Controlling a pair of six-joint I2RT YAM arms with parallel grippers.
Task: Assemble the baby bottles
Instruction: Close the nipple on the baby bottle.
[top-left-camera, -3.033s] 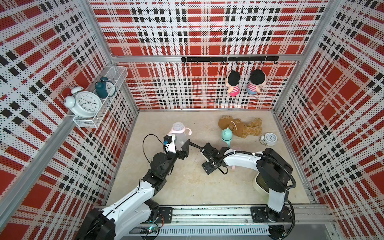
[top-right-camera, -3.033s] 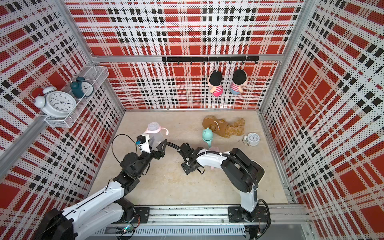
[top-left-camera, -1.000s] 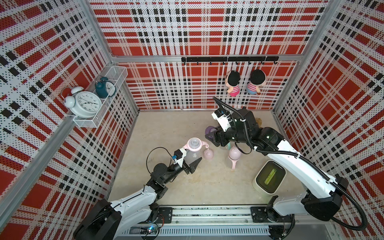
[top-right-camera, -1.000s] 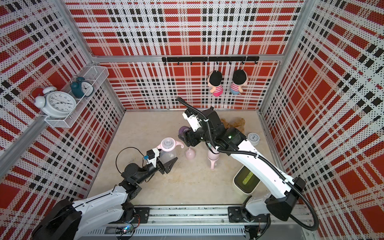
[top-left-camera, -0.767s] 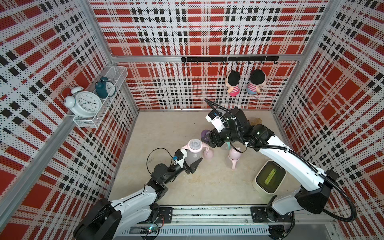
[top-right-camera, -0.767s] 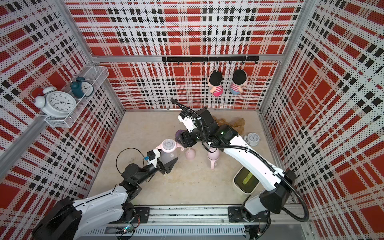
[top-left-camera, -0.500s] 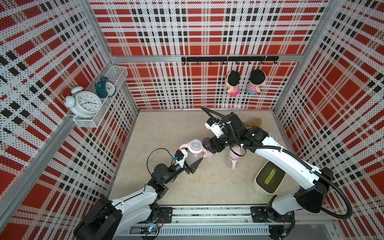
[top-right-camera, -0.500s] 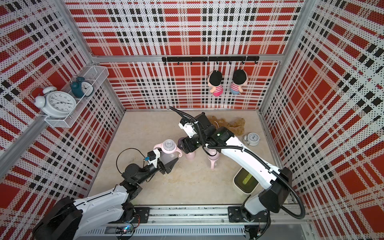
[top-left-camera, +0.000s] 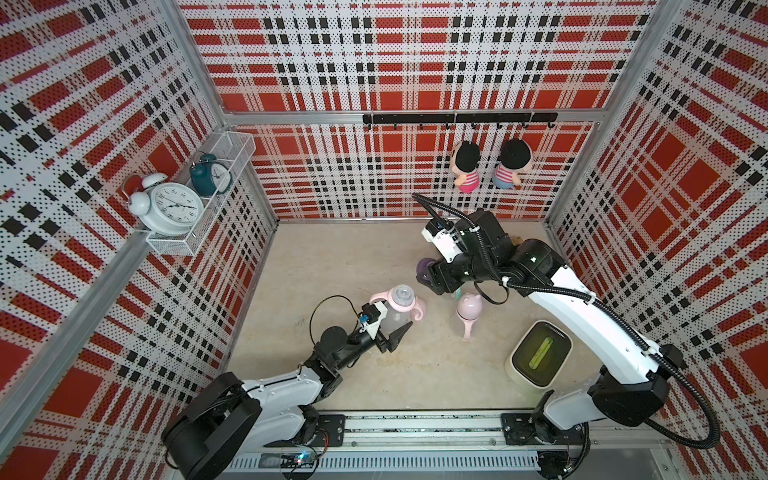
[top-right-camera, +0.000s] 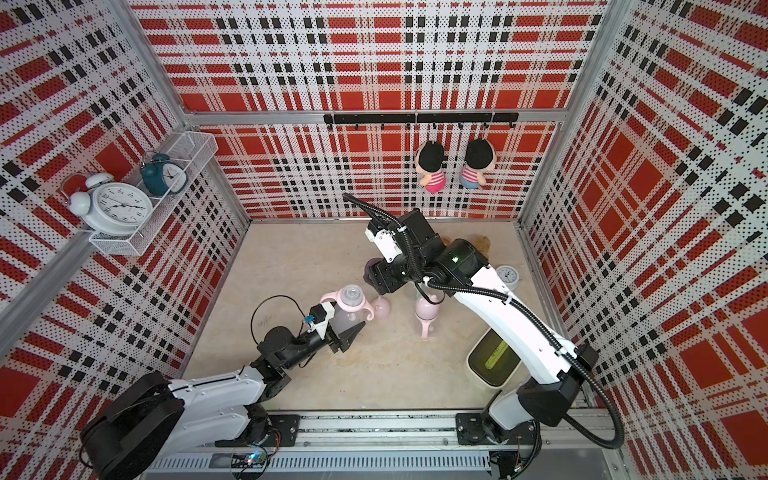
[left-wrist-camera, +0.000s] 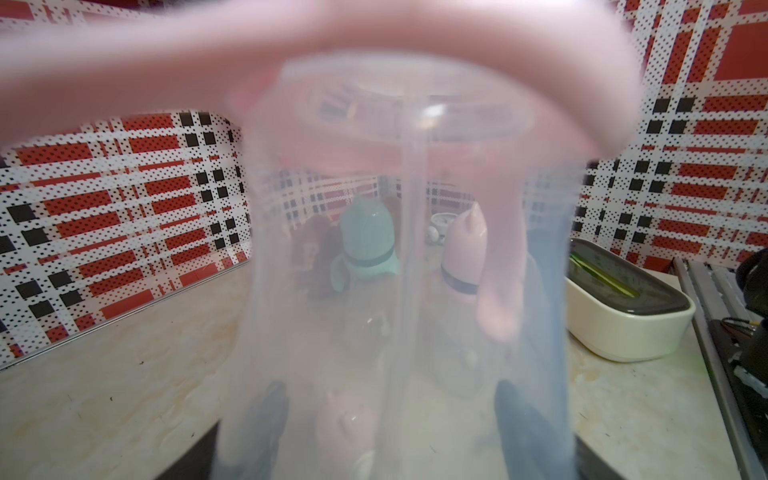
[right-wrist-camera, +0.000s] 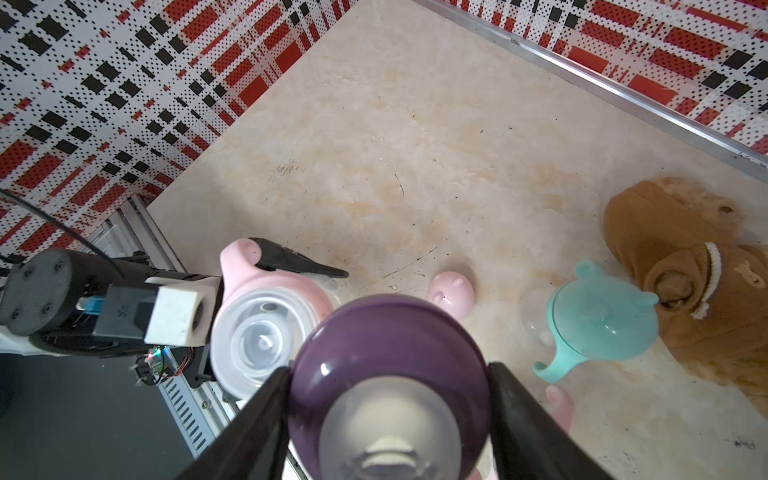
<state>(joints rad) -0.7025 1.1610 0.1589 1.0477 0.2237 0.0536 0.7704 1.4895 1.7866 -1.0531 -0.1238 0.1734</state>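
- Plainly, the left gripper (top-left-camera: 392, 330) was clamped on the clear body of a baby bottle (top-left-camera: 400, 305) with a pink handle ring, holding it upright. This bottle was well away from the cream box (top-left-camera: 517, 378), out toward the left arm's side
- The right gripper (right-wrist-camera: 388, 370) had its jaws pressed against both sides of a purple teat collar (right-wrist-camera: 386, 332), with a clear teat showing in its middle
- That collar hung above the table just beside the held bottle's mouth, nearer the box and toward the back wall. In the right wrist view the two overlapped, and whether they touched could not be told
- A pink-capped bottle (top-left-camera: 469, 309) stood upright near the box, between it and the held bottle
- A teal-capped bottle (right-wrist-camera: 602, 324) stood beyond the pink-capped one as seen from the box, mostly hidden under the right arm in both top views
- A loose pink cap (top-right-camera: 380, 307) lay on the table just beside the held bottle, on its side facing the box
- A brown plush dog (right-wrist-camera: 685, 257) lay beyond the teal-capped bottle, toward the back wall from the box
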